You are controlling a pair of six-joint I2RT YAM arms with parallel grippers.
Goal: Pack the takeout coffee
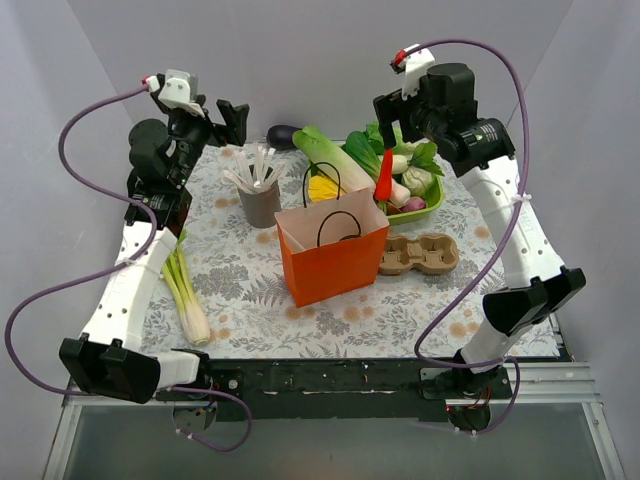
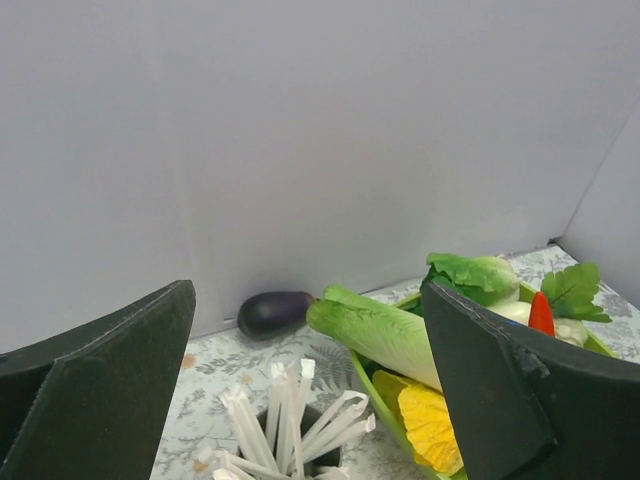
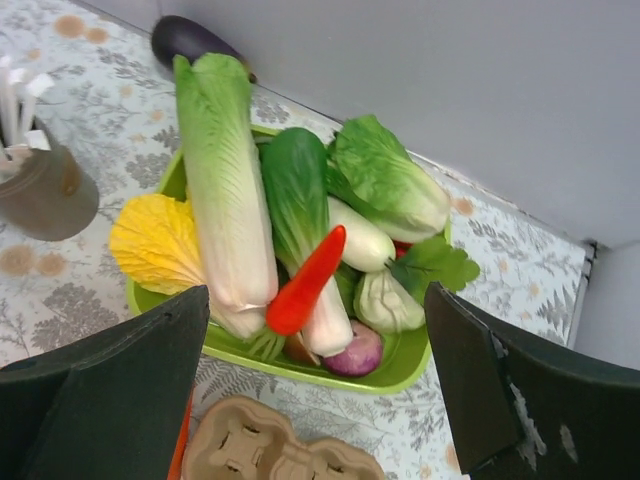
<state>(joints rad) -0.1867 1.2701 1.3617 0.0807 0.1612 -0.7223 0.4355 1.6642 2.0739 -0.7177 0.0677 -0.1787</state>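
No cream-white cup with a black lid shows in any view. The brown pulp tray (image 1: 420, 254) lies empty on the cloth, right of the upright open orange paper bag (image 1: 335, 262). The tray also shows at the bottom of the right wrist view (image 3: 270, 450). I cannot see the bottom of the bag. My left gripper (image 1: 232, 120) is open and empty, raised at the back left over the grey cup of white sticks (image 1: 260, 200). My right gripper (image 1: 392, 115) is open and empty, raised over the green vegetable tray (image 1: 428, 208).
An eggplant (image 1: 283, 135) lies by the back wall. A leek (image 1: 187, 295) lies at the left edge of the cloth. The green tray (image 3: 400, 365) holds cabbage, a red pepper and other vegetables. The stick cup (image 2: 290, 420) sits below my left fingers (image 2: 510, 390).
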